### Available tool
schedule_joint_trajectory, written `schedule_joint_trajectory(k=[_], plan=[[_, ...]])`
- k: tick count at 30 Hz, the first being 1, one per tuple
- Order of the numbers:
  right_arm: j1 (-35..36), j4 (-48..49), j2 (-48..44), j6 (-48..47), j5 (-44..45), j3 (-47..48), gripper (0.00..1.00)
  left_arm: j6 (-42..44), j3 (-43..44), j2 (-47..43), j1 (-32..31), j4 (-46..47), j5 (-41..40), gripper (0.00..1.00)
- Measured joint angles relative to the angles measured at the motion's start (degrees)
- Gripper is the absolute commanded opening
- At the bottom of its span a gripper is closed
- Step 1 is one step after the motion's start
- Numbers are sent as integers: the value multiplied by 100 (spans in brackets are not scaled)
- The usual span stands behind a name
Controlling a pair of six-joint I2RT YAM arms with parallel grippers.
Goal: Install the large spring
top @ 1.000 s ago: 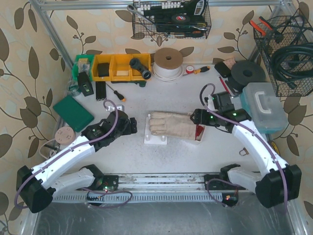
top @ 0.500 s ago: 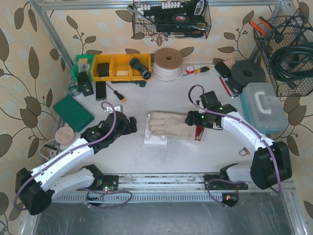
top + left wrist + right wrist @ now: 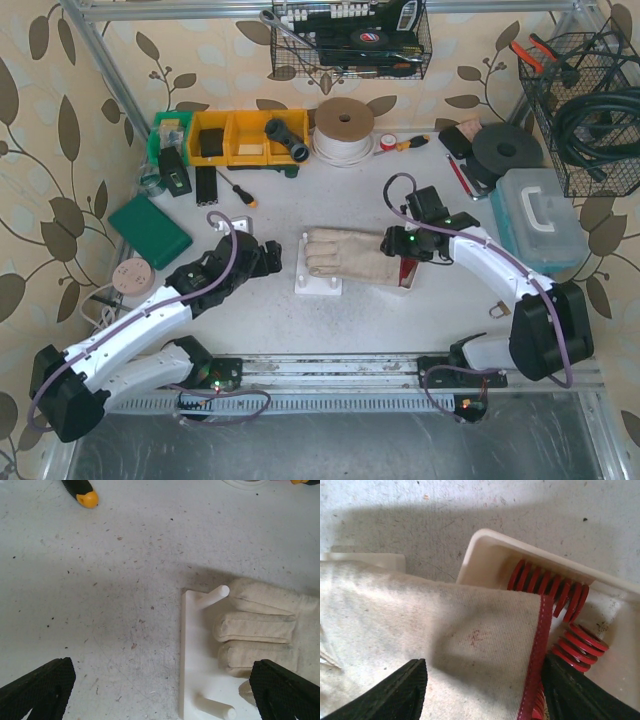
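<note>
Nothing legible found in any view. Black items (image 3: 352, 38) in the wire basket (image 3: 425, 60) on the back wall carry red and white markings (too small to read).

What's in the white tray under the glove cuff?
At least three red coil springs show in the white tray, just past the glove cuff. The cuff lies over the rest of the tray, so anything else in there is hidden.

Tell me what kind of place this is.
Probably a workshop bench: a wire basket of tools hangs above, with yellow parts bins and a screwdriver on the table below.
</note>
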Motion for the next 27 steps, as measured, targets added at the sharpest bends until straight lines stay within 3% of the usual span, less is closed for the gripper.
schedule_joint_trajectory(k=[6,8,9,12,21,27], plan=[[48,4,153,24,68,-101,65,166,-63,223,0,461,332,98],[68,35,190,39,68,-111,57,205,-136,289,0,643,457,98],[83,52,201,52,70,-111,47,212,-157,306,0,678,503,98],[140,96,208,46,85,-111,0,149,-262,293,0,918,608,97],[181,-258,105,33,216,111,0,39,-579,223,0,1298,787,97],[221,-730,-114,-28,286,986,0,98,-577,243,0,1362,890,97]])
